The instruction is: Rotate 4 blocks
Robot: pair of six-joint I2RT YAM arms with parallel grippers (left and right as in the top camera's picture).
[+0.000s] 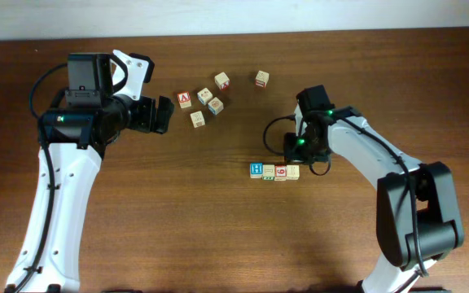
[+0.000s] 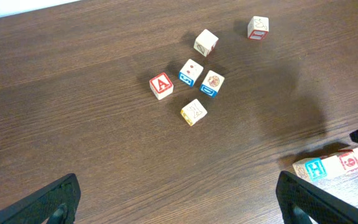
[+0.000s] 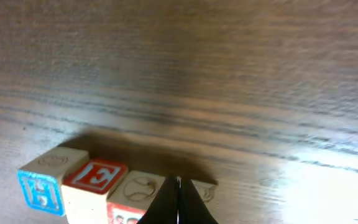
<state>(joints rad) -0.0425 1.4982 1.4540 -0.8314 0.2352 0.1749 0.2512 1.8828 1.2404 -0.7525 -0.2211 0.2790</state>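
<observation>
Right end effector (image 3: 179, 200) pinched fully shut, holding nothing, tips down at the plain pale block (image 1: 293, 172) ending the four-block row (image 1: 274, 171); contact unclear. Left end effector (image 1: 168, 115) gapes wide, empty, well apart. Row lies mid-table (image 1: 218, 236), H block (image 1: 256, 170) at the far end. Likely step: swinging the row round. Next move calls for a low, steady sideways push, or the row splits.

The blocks (image 1: 273, 171) are matt painted wood; the table (image 1: 218, 236), perhaps laminate, shines slightly.
</observation>
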